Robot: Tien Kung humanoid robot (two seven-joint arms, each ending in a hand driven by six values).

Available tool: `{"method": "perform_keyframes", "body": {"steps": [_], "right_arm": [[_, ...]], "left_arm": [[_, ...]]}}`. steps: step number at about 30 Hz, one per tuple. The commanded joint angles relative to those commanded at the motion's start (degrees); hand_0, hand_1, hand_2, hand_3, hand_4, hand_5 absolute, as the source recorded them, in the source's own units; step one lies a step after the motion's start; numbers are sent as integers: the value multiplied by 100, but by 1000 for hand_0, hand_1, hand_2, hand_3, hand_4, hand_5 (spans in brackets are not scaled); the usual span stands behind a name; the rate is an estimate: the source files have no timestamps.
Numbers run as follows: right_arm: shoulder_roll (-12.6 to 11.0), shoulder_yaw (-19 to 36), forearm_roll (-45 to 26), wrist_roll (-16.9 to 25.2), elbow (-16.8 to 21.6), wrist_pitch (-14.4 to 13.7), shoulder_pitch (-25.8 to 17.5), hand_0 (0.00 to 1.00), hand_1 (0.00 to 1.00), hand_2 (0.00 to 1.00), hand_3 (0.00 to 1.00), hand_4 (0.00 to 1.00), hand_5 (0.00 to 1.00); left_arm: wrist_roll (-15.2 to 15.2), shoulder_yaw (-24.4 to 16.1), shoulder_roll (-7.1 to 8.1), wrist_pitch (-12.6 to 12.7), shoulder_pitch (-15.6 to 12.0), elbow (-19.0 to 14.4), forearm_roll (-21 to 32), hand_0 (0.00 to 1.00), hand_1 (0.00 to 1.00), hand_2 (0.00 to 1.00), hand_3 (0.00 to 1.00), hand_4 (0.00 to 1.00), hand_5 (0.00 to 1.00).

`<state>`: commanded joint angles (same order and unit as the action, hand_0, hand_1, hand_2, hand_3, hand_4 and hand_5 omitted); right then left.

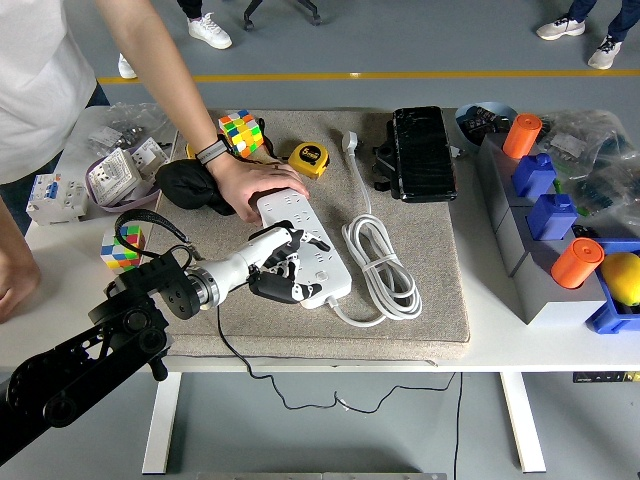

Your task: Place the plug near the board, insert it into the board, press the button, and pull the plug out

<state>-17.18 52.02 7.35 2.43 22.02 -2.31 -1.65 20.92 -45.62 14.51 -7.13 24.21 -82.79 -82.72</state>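
A white power board (305,240) lies slanted on the grey mat (440,290). Its white cable (385,265) is coiled to the right and ends in a white plug (350,142) at the mat's far edge. My left hand (278,268) is at the board's near left end, fingers curled on a black plug (272,289) that sits against the board's near edge. The plug's thin black cord (232,350) drops over the table front. A person's hand (245,180) presses on the board's far end.
On the far left of the mat are a Rubik's cube (240,130), a yellow tape measure (308,157) and a black cloth (188,186). A black case (422,152) lies at the back. Grey bins (530,260) with orange and blue parts stand right. Another cube (122,245) sits left.
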Motion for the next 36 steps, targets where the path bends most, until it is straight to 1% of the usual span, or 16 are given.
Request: {"method": "perform_keyframes", "body": {"steps": [4, 5, 6, 25, 28, 29, 36], "right_arm": [[-2, -13, 0, 1, 0, 2, 3, 596, 646, 576, 492, 774, 491], [-4, -21, 1, 0, 0, 2, 3, 594, 645, 575, 491, 774, 491], [-7, -27, 2, 2, 1, 2, 0, 594, 645, 575, 491, 774, 491], [-40, -109, 0, 1, 5, -2, 16, 594, 646, 575, 492, 775, 492], [-40, -115, 4, 0, 9, -3, 11, 594, 646, 575, 492, 775, 492], [-40, -113, 7, 0, 11, -3, 7, 594, 646, 575, 492, 775, 491], [-45, -76, 29, 0, 24, -8, 10, 594, 646, 575, 491, 776, 491]], "left_arm": [[259, 94, 12, -217, 29, 32, -56, 65, 73, 156, 849, 790, 2], [309, 120, 17, -252, 37, 43, -64, 52, 70, 148, 871, 775, 2], [327, 146, 21, -261, 44, 55, -79, 52, 70, 148, 871, 775, 2], [348, 303, -31, -239, 159, 238, -78, 48, 72, 148, 874, 765, 2], [379, 319, -43, -263, 164, 260, -82, 48, 72, 148, 874, 765, 2], [391, 327, -47, -271, 166, 270, -82, 48, 75, 152, 868, 779, 2], [454, 380, -46, -306, 204, 333, -164, 47, 74, 150, 865, 772, 2]]}}
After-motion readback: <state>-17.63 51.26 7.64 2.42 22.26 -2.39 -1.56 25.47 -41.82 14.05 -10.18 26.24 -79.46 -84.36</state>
